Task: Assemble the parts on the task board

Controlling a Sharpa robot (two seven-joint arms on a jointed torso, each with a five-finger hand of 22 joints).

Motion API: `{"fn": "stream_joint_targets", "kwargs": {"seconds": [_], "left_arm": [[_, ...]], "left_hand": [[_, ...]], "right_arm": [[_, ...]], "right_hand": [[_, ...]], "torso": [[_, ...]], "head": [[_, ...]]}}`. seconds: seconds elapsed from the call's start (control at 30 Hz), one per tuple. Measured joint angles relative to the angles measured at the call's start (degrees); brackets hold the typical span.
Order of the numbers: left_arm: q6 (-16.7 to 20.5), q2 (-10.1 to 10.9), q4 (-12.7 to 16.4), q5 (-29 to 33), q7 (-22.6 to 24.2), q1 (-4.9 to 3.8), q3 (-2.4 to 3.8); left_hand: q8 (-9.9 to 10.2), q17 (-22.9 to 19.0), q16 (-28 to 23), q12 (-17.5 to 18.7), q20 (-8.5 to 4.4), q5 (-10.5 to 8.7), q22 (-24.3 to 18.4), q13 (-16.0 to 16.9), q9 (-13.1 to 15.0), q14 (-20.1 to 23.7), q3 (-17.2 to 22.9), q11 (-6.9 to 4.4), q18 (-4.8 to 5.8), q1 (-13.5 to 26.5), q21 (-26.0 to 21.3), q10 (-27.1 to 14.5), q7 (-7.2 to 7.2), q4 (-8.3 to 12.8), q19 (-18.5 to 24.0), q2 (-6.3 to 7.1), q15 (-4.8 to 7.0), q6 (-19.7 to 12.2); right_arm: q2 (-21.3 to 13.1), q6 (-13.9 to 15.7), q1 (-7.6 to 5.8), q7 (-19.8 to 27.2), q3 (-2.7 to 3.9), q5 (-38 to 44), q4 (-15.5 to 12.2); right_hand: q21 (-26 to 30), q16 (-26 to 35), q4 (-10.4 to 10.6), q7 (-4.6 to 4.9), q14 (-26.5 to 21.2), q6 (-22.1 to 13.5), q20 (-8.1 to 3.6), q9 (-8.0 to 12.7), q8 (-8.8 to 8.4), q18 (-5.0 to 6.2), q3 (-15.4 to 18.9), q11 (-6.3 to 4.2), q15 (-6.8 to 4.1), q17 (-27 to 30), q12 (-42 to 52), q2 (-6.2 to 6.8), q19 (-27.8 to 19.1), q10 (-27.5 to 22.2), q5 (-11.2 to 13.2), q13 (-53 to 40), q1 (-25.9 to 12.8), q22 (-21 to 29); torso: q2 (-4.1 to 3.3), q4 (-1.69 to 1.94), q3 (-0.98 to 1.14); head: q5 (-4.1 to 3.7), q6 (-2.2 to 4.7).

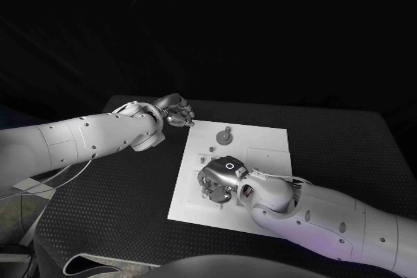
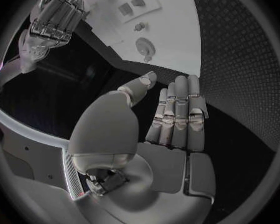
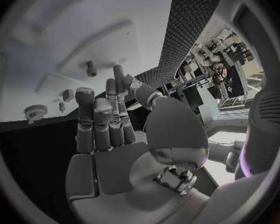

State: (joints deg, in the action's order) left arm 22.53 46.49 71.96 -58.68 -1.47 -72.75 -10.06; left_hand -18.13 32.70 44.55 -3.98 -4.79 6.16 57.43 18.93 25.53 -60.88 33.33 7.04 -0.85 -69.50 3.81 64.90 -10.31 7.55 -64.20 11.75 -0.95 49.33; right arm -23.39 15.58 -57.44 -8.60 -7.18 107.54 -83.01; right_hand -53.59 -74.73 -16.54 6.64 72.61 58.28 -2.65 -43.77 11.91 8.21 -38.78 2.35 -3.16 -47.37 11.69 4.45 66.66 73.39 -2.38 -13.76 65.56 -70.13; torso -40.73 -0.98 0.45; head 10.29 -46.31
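The task board (image 1: 261, 146) is a flat, white, rectangular plate with a smooth matte face, and it is lying in the middle of the counter (image 1: 348, 145), whose black surface is showing a fine raised grid texture. Shallow square recesses are showing as pale outlines on the board's right half.

A round grey part (image 1: 225, 135) with a small knob on top is sitting near the board's far edge. In the left wrist view the same part (image 2: 144, 47) is appearing as a disc with a short stem. A small grey peg (image 1: 211, 149) is standing just nearer than it, toward the board's left edge. In the right wrist view a short peg (image 3: 90, 68) is rising from the white surface, and a small toothed wheel (image 3: 33, 112) is lying near the board's edge.

The left hand (image 1: 175, 111) is hovering over the counter just beyond the board's far left corner; its silver fingers (image 2: 177, 114) are lying straight and side by side, holding nothing.

The right hand (image 1: 219, 176) is positioned palm-down over the board's left-centre area. Its fingers (image 3: 102, 119) are curled in, most likely with a small part between them.
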Motion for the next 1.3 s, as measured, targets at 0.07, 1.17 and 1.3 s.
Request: {"fn": "stream_joint_targets", "kwargs": {"seconds": [0.07,1.17,1.3], "left_arm": [[0.0,0.0,0.01,0.0,0.0,0.0,0.0],[-0.02,-0.22,-0.12,0.04,0.0,0.0,0.0],[-0.02,-0.23,-0.12,0.04,0.0,0.0,0.0]], "left_hand": [[0.0,0.0,0.0,0.0,0.0,0.0,0.0,0.0,0.0,0.0,-0.15,0.0,0.0,0.0,0.0,0.0,0.0,-0.15,0.0,0.0,0.0,0.0],[0.0,0.15,0.0,0.0,0.0,0.0,0.0,0.0,-0.04,0.0,-0.15,-0.03,0.0,0.0,0.0,0.03,0.0,-0.15,0.0,0.0,0.0,0.0],[0.0,0.15,0.0,0.0,0.0,0.0,0.0,0.0,-0.09,0.0,-0.15,-0.03,0.01,0.0,0.0,0.03,0.0,-0.15,0.0,0.0,0.0,0.0]], "right_arm": [[0.07,-0.09,0.08,0.05,-0.06,0.0,0.18],[0.3,-1.03,0.38,0.74,-0.28,-0.9,0.16],[0.28,-1.17,0.42,0.83,-0.32,-1.0,0.04]], "right_hand": [[0.0,0.0,-0.06,0.0,0.0,0.0,0.0,0.0,0.01,0.0,-0.06,0.0,0.0,0.0,0.0,0.0,0.0,0.0,0.0,-0.03,0.0,0.0],[0.0,0.0,-0.07,0.11,-0.01,0.11,0.11,0.0,-0.11,0.04,-0.04,0.1,0.0,-0.03,0.0,-0.07,-0.11,-0.12,-0.06,-0.05,0.07,0.01],[0.0,0.0,-0.07,0.11,-0.01,0.11,0.11,0.01,-0.11,0.04,-0.04,0.1,0.0,-0.03,0.0,-0.07,-0.11,-0.12,-0.06,-0.08,0.07,0.01]], "torso": [[0.0,0.0,-0.01],[0.01,-0.11,0.05],[0.01,-0.11,0.03]], "head": [[0.04,-0.05],[0.28,-0.69],[0.31,-0.69]]}}
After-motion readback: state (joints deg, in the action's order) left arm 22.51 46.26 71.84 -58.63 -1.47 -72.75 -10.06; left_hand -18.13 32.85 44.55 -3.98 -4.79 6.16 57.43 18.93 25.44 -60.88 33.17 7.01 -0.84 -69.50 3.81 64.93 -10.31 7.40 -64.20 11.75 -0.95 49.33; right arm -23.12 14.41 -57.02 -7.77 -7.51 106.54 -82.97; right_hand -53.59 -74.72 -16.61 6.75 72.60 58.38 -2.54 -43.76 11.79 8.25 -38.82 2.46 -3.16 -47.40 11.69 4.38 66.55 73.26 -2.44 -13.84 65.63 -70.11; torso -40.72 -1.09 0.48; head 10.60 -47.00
